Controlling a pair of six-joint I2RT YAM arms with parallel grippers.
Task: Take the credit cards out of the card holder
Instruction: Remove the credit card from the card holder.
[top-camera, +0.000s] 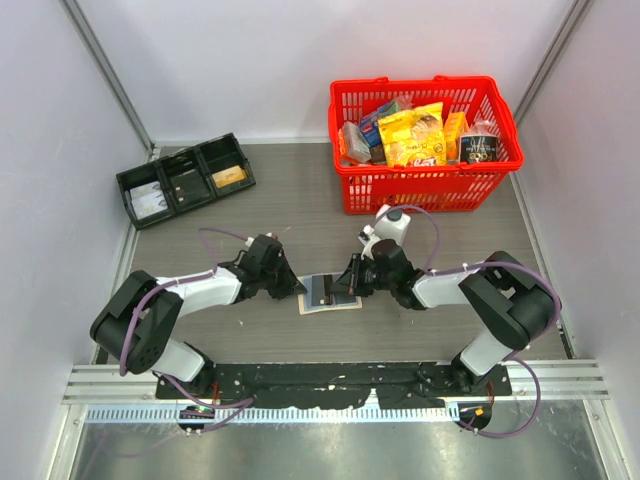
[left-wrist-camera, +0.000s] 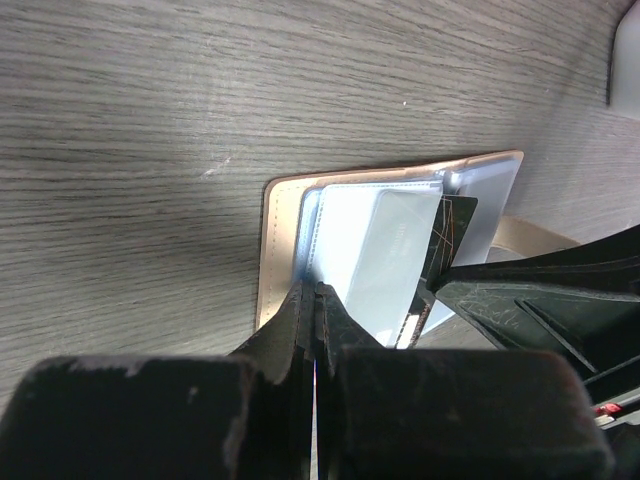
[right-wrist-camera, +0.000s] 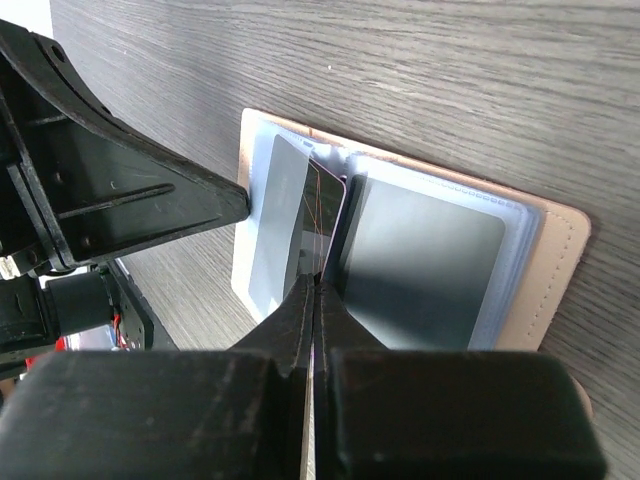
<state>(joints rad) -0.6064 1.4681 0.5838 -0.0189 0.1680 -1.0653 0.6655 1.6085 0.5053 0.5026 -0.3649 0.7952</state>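
Note:
The tan card holder (top-camera: 330, 294) lies open on the table between both arms, with blue-grey clear sleeves inside. In the left wrist view its tan border (left-wrist-camera: 272, 250) shows, and my left gripper (left-wrist-camera: 317, 290) is shut on the near edge of a sleeve. My right gripper (right-wrist-camera: 320, 278) is shut on a dark card with thin orange lines (right-wrist-camera: 322, 210), which stands on edge at the holder's middle fold. That card also shows in the left wrist view (left-wrist-camera: 450, 230). Grey cards (right-wrist-camera: 420, 260) sit in the sleeves. In the top view the left gripper (top-camera: 297, 286) and right gripper (top-camera: 349, 282) flank the holder.
A red basket (top-camera: 425, 190) full of packaged goods stands at the back right. A black three-compartment tray (top-camera: 185, 180) lies at the back left. White walls close in both sides.

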